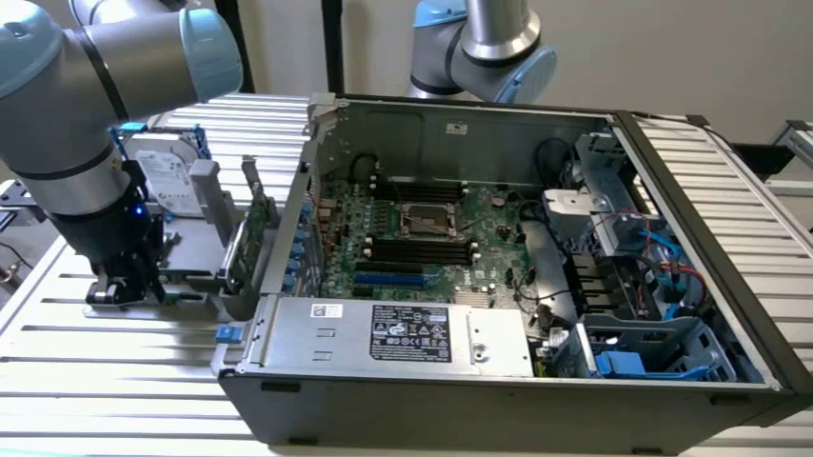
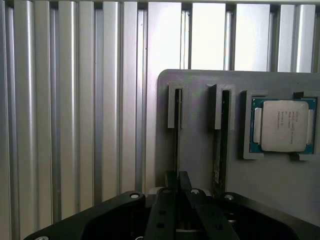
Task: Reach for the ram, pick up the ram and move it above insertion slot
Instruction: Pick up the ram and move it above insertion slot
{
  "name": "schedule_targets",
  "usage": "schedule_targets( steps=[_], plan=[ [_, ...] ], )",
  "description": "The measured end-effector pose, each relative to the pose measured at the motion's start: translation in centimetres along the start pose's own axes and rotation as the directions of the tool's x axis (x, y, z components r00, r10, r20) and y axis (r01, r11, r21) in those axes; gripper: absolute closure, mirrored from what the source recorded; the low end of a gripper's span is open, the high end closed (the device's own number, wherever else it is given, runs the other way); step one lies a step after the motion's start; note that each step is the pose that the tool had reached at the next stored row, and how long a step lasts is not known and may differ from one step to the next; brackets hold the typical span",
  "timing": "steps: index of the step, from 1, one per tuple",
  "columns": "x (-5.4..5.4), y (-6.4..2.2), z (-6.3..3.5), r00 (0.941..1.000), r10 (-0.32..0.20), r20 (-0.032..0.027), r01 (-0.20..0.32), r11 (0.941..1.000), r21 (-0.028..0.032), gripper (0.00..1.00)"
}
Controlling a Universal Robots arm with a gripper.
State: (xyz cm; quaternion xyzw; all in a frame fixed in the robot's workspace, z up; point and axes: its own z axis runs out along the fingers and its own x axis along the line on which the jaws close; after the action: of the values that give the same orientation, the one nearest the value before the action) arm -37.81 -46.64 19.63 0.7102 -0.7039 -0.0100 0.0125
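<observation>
Exterior and wrist views of a memory-stick pick. The arm's gripper (image 1: 124,286) stood low over a grey parts holder (image 2: 197,115) on the slatted aluminium table (image 1: 114,371), at the exterior view's left of the open computer case (image 1: 508,414). In the wrist view the gripper (image 2: 178,181) had its two black fingers (image 2: 170,181) drawn together on the thin upper edge of the ram (image 2: 176,130). The ram stood on edge in one narrow slot of the holder and had not been lifted out. A second stick (image 2: 221,140) stood in the neighbouring slot, just beside the first. A processor chip (image 2: 285,125) lay flat in a square recess farther along. A hard drive (image 1: 171,181) stood behind the arm. The motherboard (image 1: 489,214) lay exposed inside the case, with its black memory slots (image 1: 413,249) well apart from the gripper.
</observation>
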Motion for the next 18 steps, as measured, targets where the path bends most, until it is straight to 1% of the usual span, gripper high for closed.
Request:
schedule_targets(
  steps=[9,18],
  plan=[
    [0.00,-0.04,-0.10,1.0000,0.000,0.0002,0.000,1.0000,-0.0012,0.87],
    [0.00,-0.02,-0.80,1.0000,0.000,0.0002,0.000,1.0000,-0.0013,0.87]
  ],
)
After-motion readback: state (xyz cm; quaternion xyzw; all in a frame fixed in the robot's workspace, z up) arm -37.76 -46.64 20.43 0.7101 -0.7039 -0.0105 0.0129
